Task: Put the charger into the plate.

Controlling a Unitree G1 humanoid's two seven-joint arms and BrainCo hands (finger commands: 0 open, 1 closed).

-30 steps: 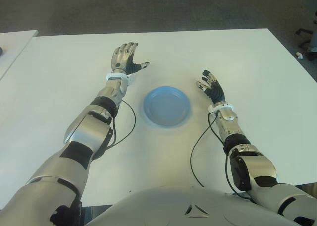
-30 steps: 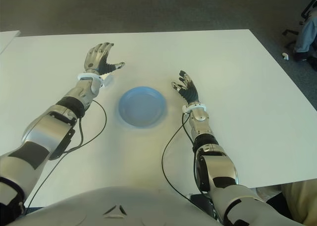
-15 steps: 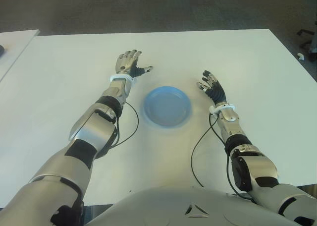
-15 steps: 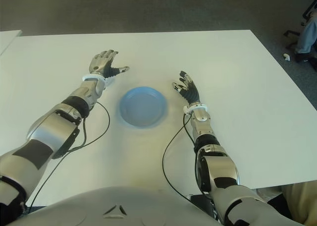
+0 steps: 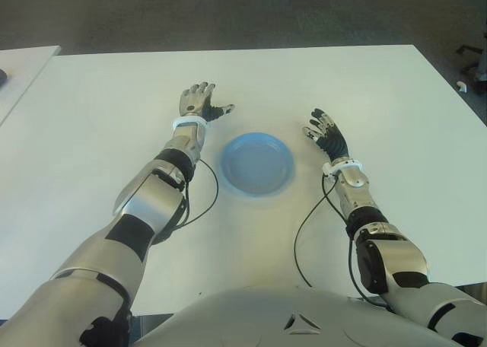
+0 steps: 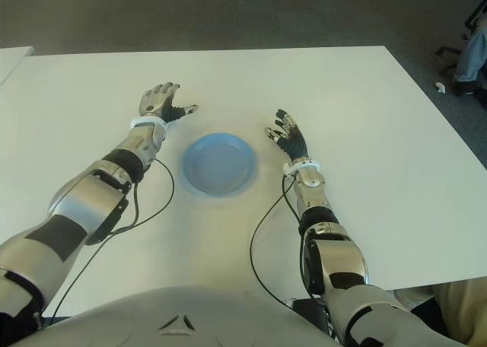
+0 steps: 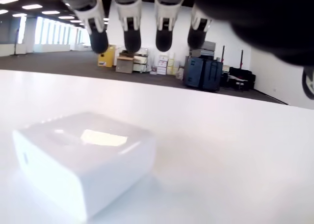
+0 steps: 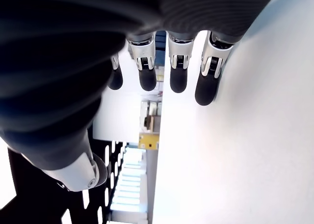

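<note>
The white block-shaped charger [image 7: 83,160] lies on the white table [image 5: 380,88], seen close in the left wrist view. My left hand [image 5: 205,100] hovers just over it, left of the plate, fingers [image 7: 131,35] spread and holding nothing. In the eye views the hand hides the charger. The round blue plate [image 5: 256,163] sits bare at the table's middle. My right hand [image 5: 323,130] shows to the right of the plate, fingers [image 8: 177,76] extended and empty.
Black cables [image 5: 304,225] run from both wrists back along the table toward my body. A second white table's corner [image 5: 23,58] shows at far left. Chair parts [image 6: 456,58] stand on the dark floor beyond the right edge.
My left hand has dropped lower toward the table and shifted slightly toward the plate, fingers still spread. The right hand and the plate have not moved.
</note>
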